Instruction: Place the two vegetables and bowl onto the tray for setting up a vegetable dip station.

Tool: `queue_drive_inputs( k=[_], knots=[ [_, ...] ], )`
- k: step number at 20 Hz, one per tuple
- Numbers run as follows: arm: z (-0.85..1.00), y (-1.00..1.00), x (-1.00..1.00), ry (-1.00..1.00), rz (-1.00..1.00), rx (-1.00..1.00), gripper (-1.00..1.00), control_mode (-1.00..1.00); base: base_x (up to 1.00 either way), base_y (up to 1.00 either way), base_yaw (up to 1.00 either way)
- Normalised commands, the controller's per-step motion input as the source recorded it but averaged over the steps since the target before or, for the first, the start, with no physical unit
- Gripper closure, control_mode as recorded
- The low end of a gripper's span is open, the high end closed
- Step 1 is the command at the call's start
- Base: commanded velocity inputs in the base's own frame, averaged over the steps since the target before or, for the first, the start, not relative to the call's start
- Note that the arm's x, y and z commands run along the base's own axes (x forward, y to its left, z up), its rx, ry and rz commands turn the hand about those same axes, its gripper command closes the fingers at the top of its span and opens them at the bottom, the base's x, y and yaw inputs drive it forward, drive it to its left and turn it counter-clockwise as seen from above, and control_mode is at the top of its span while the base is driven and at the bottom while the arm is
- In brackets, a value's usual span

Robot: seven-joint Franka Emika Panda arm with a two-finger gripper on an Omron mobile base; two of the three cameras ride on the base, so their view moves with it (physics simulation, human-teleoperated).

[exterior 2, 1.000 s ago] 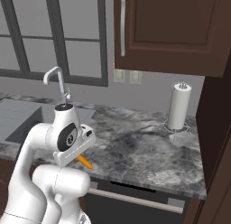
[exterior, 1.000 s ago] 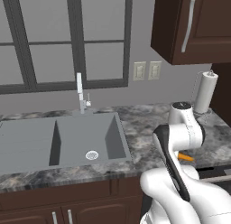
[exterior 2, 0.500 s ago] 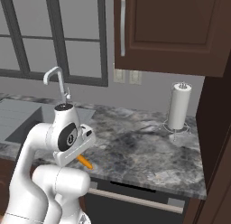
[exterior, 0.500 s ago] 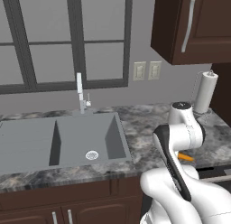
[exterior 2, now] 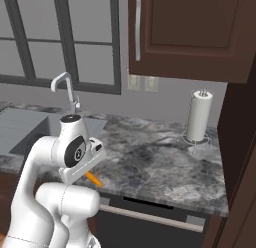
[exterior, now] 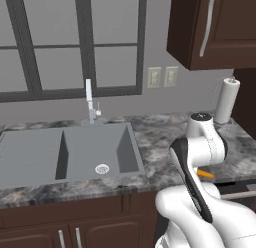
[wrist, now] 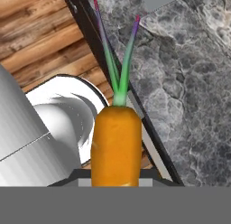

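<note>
The small orange carrot (wrist: 116, 144) with green stalks rises from the bottom of the hand view, very close to the camera. It hangs over the front edge of the marble counter (wrist: 180, 83), with wooden floor below. In the right base view my gripper (exterior 2: 90, 170) sits low in front of the arm, shut on the carrot (exterior 2: 94, 179), whose orange end pokes out beneath the hand. An orange tip of the carrot (exterior: 205, 174) also peeks from behind the arm in the left base view. The cucumber, the bowl and the blue tray are out of view.
A grey double sink (exterior: 65, 152) with a faucet (exterior: 90, 102) lies to the left. A paper towel roll (exterior 2: 199, 116) stands at the back right under dark wall cabinets (exterior 2: 190, 32). A tall dark cabinet (exterior 2: 240, 157) closes the counter's right end.
</note>
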Motion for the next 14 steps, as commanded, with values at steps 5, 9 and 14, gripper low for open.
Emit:
queue_drive_inputs(
  k=[5, 9, 14],
  knots=[
    [0.00, 0.00, 0.00, 0.00, 0.00, 0.00, 1.00, 1.00, -0.29, 0.16, 0.02],
    [0.00, 0.00, 0.00, 0.00, 0.00, 0.00, 1.00, 1.00, -0.07, 0.53, -0.02],
    [0.00, 0.00, 0.00, 0.00, 0.00, 0.00, 1.00, 1.00, -0.02, 0.69, -0.01]
  ],
)
